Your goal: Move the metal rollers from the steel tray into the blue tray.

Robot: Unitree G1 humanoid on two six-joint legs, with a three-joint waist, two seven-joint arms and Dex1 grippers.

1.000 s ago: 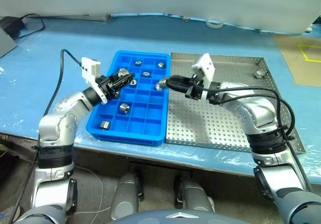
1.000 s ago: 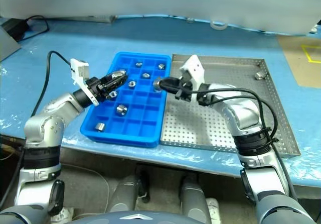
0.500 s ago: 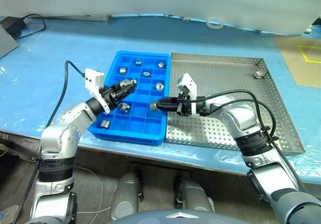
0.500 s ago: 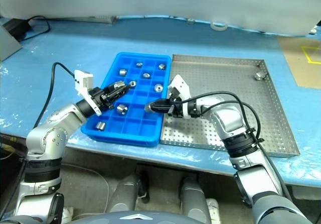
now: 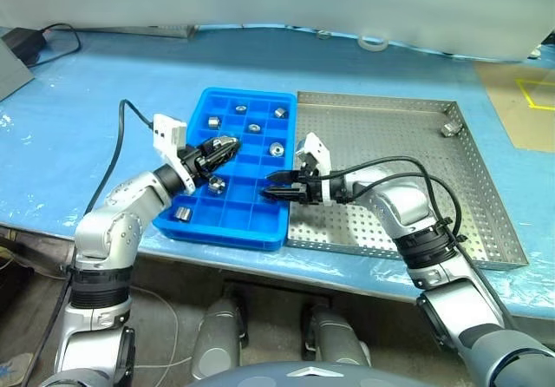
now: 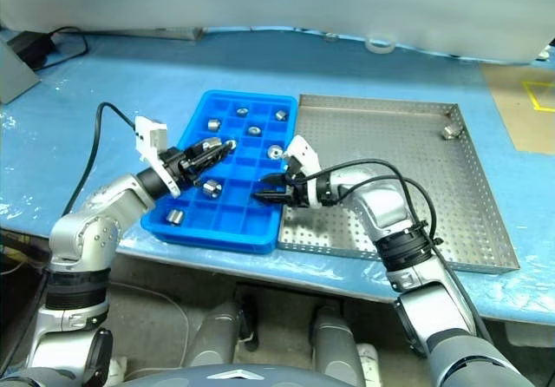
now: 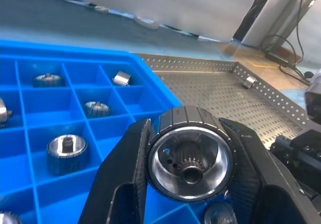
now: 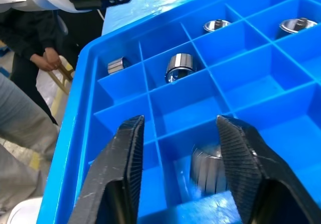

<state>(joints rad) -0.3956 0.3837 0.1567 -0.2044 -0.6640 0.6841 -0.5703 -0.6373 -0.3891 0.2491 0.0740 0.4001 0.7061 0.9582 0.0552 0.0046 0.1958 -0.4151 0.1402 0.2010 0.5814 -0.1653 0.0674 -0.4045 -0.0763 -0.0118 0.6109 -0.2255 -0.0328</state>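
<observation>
Over the blue tray (image 5: 227, 166): right pincer (image 5: 270, 185) released, roller (image 8: 208, 170) dropped in near cell; left pincer (image 5: 222, 147) clenched on a roller (image 7: 191, 159), needs an empty cell next; last roller (image 5: 449, 128) in steel tray (image 5: 408, 222) far-right corner.

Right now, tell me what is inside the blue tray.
The blue tray holds several rollers, each in its own compartment; one lies below the open right gripper. The left gripper holds another roller above the tray, hiding some compartments.
</observation>
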